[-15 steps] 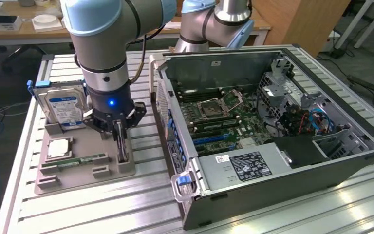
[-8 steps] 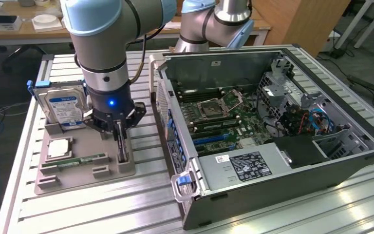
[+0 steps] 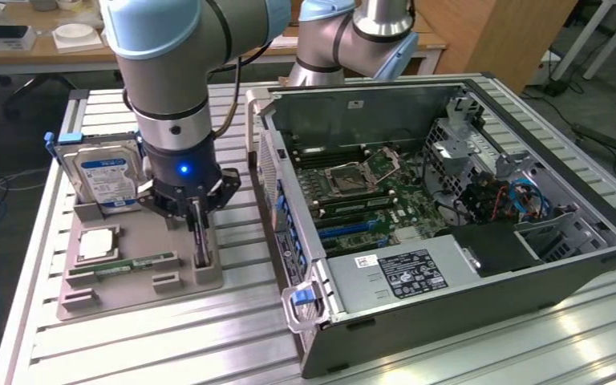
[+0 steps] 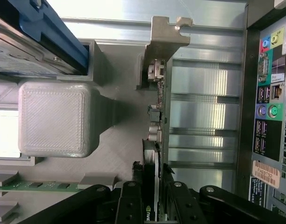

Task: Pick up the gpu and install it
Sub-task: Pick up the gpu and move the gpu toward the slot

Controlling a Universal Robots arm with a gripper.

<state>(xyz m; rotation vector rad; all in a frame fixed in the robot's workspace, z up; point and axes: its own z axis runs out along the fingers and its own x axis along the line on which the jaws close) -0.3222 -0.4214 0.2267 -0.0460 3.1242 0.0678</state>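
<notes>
One gripper, down over the grey tray. Claw is clamped on the gpu, with a finger pressed on each face. The card stands on edge in a slot along the tray's side nearest the open PC case. Its silver bracket is at the end away from the fingers. The hard drive stands upright in the tray just beside the gripper. The RAM stick stands on its long edge in the tray, near the gpu slot.
</notes>
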